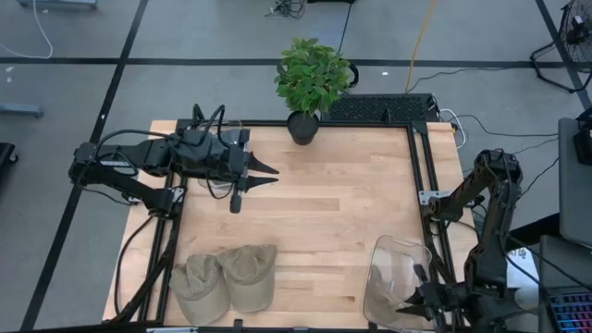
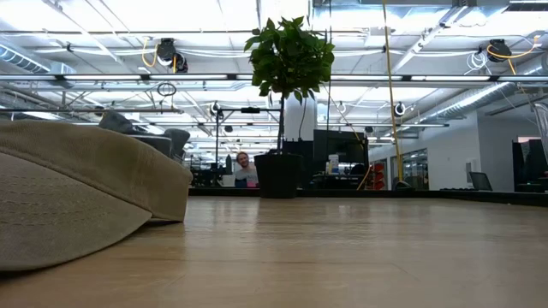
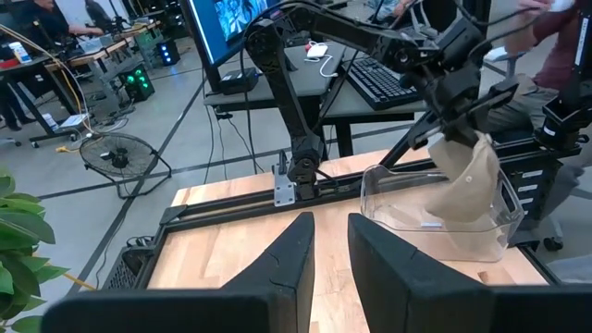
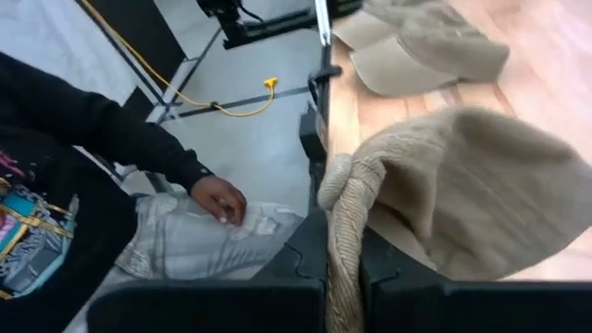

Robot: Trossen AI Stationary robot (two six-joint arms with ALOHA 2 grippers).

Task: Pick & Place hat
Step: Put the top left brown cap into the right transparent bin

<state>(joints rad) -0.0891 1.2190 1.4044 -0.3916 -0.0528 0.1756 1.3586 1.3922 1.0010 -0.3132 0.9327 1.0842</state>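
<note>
Fingers of the right gripper (image 4: 342,268) pinch a hat (image 4: 462,185), hidden overhead.

Light: bright, even, from ceiling strip lamps (image 2: 77,17) | Glare: white bloom overhead | Shadows: soft on pale wooden tabletop (image 1: 342,185) | Blur: near tan fabric cap (image 2: 77,188) out of focus

Tan hats (image 1: 227,277) lie on pale wood table (image 1: 342,203); plant (image 1: 313,76) is green.
</note>
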